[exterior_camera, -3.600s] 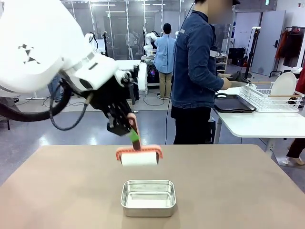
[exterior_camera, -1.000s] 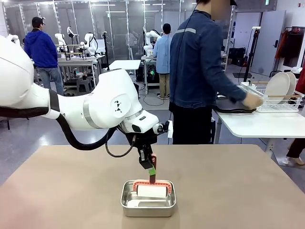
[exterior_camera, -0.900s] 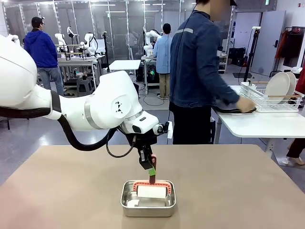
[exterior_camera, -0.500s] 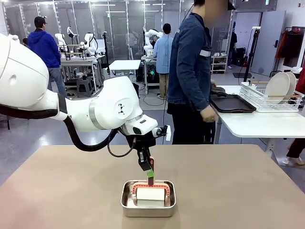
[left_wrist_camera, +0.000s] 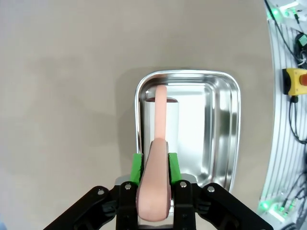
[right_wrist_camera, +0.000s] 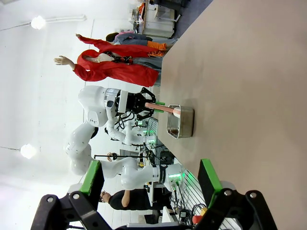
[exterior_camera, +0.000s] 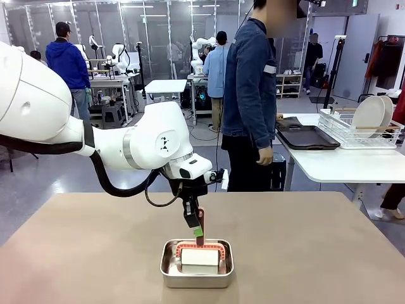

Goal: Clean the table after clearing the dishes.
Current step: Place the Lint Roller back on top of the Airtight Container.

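Table [exterior_camera: 329, 253] tan, matte – steel pan [exterior_camera: 197, 263] mid-table; left hand [exterior_camera: 195, 226] holding roller handle [left_wrist_camera: 154, 191]; right hand [right_wrist_camera: 151, 184] wide.

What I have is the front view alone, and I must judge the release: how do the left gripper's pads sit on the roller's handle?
Observer: In the left wrist view the left gripper has a green pad on each side of the pink handle; whether they press it I cannot tell.
Operator: And the handle's far end?
Observer: It reaches down into the steel pan, near one long wall.
Operator: The right gripper?
Observer: The right gripper is open, nothing between its fingers, with the table beyond it.
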`<state>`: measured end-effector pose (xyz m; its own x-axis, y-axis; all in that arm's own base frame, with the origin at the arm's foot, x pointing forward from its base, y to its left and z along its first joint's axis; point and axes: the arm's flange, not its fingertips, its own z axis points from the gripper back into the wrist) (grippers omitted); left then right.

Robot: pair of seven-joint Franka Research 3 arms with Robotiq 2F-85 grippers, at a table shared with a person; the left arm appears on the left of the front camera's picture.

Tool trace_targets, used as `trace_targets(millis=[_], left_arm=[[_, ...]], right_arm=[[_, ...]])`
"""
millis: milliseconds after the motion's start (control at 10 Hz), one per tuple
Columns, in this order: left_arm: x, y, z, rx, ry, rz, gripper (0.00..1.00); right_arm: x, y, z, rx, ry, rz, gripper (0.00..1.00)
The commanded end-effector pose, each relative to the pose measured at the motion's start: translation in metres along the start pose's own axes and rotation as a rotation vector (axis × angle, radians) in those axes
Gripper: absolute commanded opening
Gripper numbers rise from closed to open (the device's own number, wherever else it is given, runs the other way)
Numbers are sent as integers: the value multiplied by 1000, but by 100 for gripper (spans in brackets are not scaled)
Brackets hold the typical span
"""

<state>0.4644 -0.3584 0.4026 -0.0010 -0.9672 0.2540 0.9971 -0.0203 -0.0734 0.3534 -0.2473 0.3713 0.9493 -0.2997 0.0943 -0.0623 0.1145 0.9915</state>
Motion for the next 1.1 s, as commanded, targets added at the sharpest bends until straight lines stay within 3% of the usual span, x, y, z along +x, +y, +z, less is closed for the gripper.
trace_targets(millis=[0, 100, 200, 300, 500, 600, 700, 1000], left_arm=[[-3, 1, -3, 15, 18, 15, 55], [-3, 0, 1, 23, 15, 13, 80], [-3, 0, 4, 31, 0, 13, 83], [-3, 0, 7, 30, -7, 14, 100], [-5, 1, 9, 36, -4, 17, 100], [-6, 0, 11, 42, -9, 18, 92], [-6, 1, 13, 45, -15, 20, 100], [-4, 5, 8, 23, -4, 6, 100]], right_arm=[[-1, 3, -1, 4, 0, 3, 100], [-1, 3, -1, 4, 0, 3, 100], [-1, 3, -1, 4, 0, 3, 100], [-1, 3, -1, 4, 0, 3, 100], [-1, 3, -1, 4, 0, 3, 100], [-1, 3, -1, 4, 0, 3, 100], [-1, 3, -1, 4, 0, 3, 100], [-1, 3, -1, 4, 0, 3, 100]])
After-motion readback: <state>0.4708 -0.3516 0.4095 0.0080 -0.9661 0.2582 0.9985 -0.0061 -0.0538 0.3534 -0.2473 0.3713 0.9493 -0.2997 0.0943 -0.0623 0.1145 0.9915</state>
